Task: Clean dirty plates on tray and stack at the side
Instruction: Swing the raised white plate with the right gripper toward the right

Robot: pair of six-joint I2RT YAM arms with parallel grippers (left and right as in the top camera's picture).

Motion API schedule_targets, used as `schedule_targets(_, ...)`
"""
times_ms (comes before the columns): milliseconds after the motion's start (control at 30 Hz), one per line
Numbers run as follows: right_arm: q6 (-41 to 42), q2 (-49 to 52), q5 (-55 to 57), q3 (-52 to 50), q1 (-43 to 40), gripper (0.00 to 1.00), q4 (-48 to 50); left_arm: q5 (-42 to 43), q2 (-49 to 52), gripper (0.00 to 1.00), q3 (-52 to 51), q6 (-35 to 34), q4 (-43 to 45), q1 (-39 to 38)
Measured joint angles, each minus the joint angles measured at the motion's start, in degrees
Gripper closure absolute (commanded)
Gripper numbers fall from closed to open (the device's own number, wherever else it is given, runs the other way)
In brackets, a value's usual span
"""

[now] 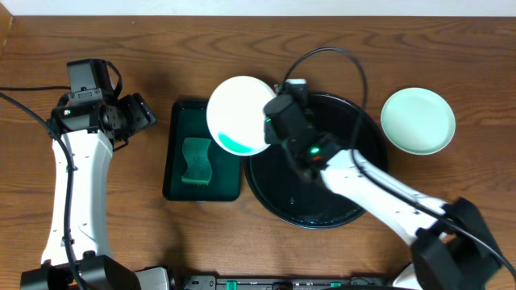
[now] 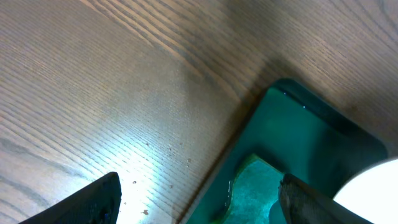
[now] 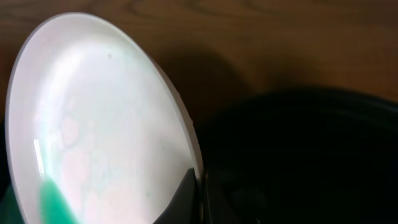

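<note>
My right gripper [image 1: 272,121] is shut on the rim of a white plate [image 1: 239,114] and holds it tilted in the air over the gap between the black tray [image 1: 363,137] and the dark green rectangular tray. The plate has a green smear at its lower edge; in the right wrist view the plate [image 3: 99,124] fills the left half, with my fingers [image 3: 198,193] pinching its rim. A pale mint plate [image 1: 418,121] lies on the table to the right of the black tray. My left gripper [image 2: 199,202] is open and empty above the table at the green tray's edge.
A dark green rectangular tray [image 1: 201,153] with a wavy green sponge [image 1: 197,161] in it sits left of the black tray; both show in the left wrist view, the tray [image 2: 311,137] and the sponge [image 2: 255,186]. Black cables run over the black tray.
</note>
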Motion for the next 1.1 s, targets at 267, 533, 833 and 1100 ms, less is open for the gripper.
schedule_targets(267, -12.6, 2.4, 14.0, 0.2, 7.0, 0.99, 16.2, 0.0, 0.0, 0.19, 0.0, 0.0, 0.0, 0.0)
schedule_targets(533, -41.0, 2.4, 24.4, 0.6, 11.9, 0.99, 35.4, 0.0, 0.0, 0.19, 0.0, 0.0, 0.0, 0.0)
schedule_targets(833, -68.8, 2.4, 27.1, 0.7, 15.1, 0.99, 51.3, 0.0, 0.0, 0.19, 0.0, 0.0, 0.0, 0.0)
schedule_targets(1100, -84.8, 2.4, 27.5, 0.7, 16.6, 0.99, 57.1, 0.0, 0.0, 0.19, 0.0, 0.0, 0.0, 0.0)
